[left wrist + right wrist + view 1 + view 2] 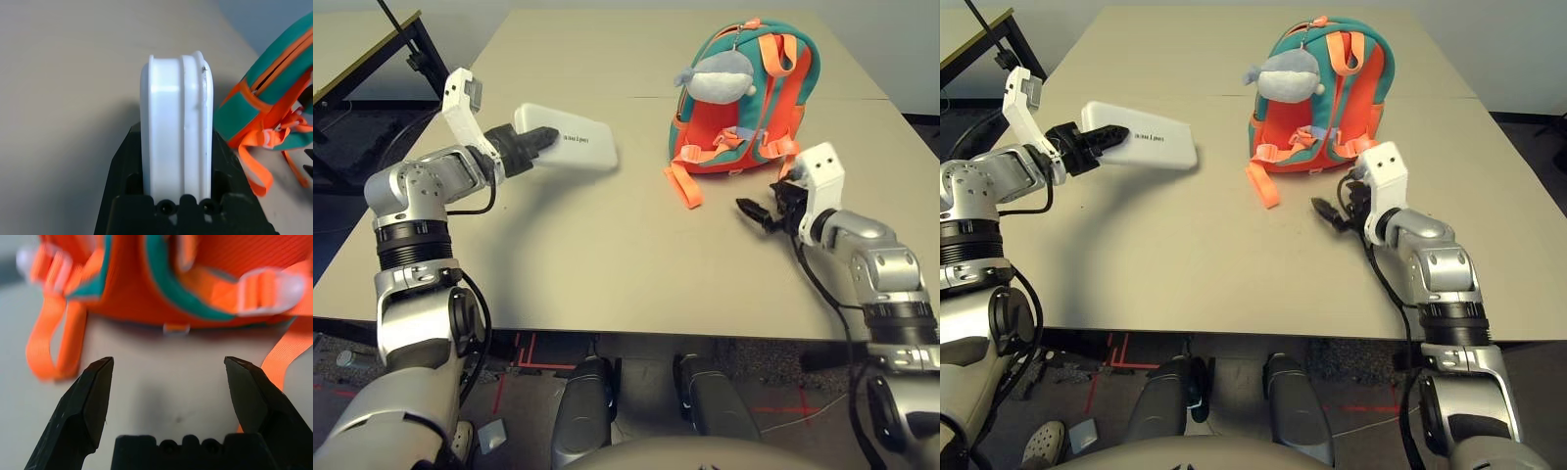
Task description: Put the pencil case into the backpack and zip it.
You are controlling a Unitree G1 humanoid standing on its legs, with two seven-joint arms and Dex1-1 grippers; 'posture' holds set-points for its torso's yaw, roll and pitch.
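Left gripper [536,143] is clamping its jaws on one end of the pencil case [570,138], carrying it clear above the bench [607,255] for insertion. Right gripper [168,382], jaws spread wide and holding nothing, is facing the backpack [744,98], presumably to steady it.

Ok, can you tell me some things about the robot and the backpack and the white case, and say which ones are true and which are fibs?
1. The left gripper is holding the pencil case up off the table. True.
2. The pencil case is already inside the backpack. False: it is still out, off to the backpack's side.
3. The right gripper is open with nothing in it. True.
4. The right gripper is pulling an orange strap. False: it is near the backpack, touching nothing.
5. A grey plush fish hangs on the backpack. True.
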